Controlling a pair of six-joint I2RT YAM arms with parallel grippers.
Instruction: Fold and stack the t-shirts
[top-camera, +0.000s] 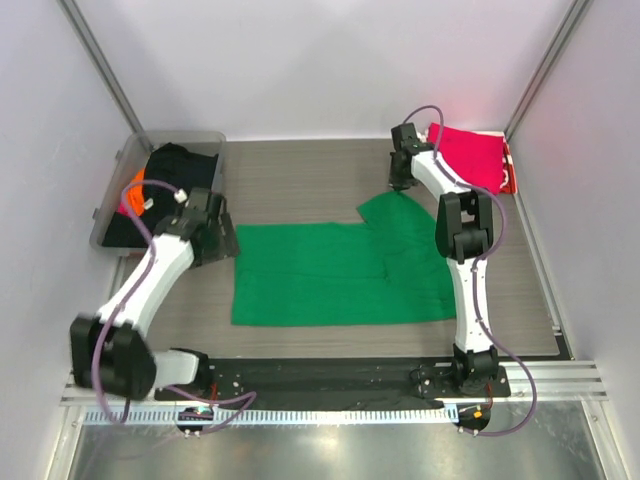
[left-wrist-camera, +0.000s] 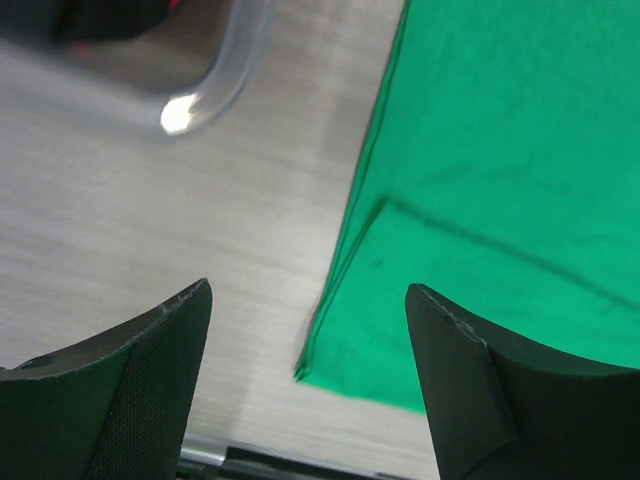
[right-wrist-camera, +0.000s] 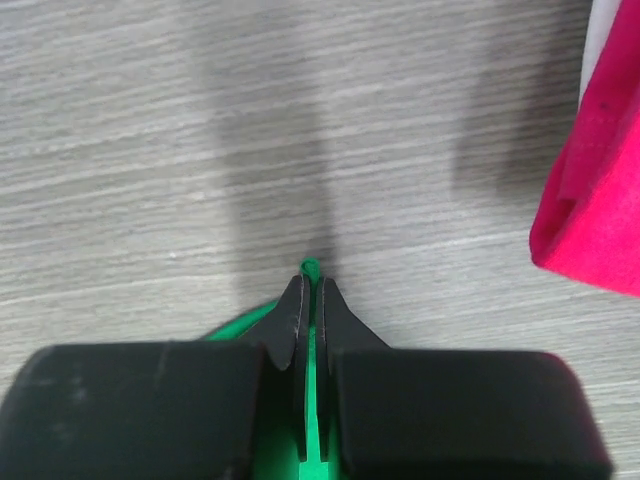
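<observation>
T-shirt of bright green soft cloth, largest piece in view: spread flat in the middle of the grey wood-grain table, long side across, not yet a neat packet. At its left edge, in the left wrist view, more than one layer of cloth, so probably one fold made already; hard to say with certainty. Far right corner drawn out to a point.

Next in size, clear plastic tub at the far left of the table, well apart from the far right corner. Inside, black t-shirt and a bit of orange t-shirt, both crumpled, touched by neither arm. Judged as waiting for folding.

Then magenta-pink t-shirt, folded to a compact rectangle in the far right corner. Judged as finished and as the top of the stack. Nothing on top of it.

Left gripper: hovering just over the left edge of the green cloth, near the tub, jaws wide apart, holding nothing.

Right gripper: at the pointed far right corner, near the pink packet, jaws pressed together on a thin pinch of green cloth, visible between the fingertips in the right wrist view.

Overall judgement: more than one done, one in hand, two not begun, then the stacking of the rest.
</observation>
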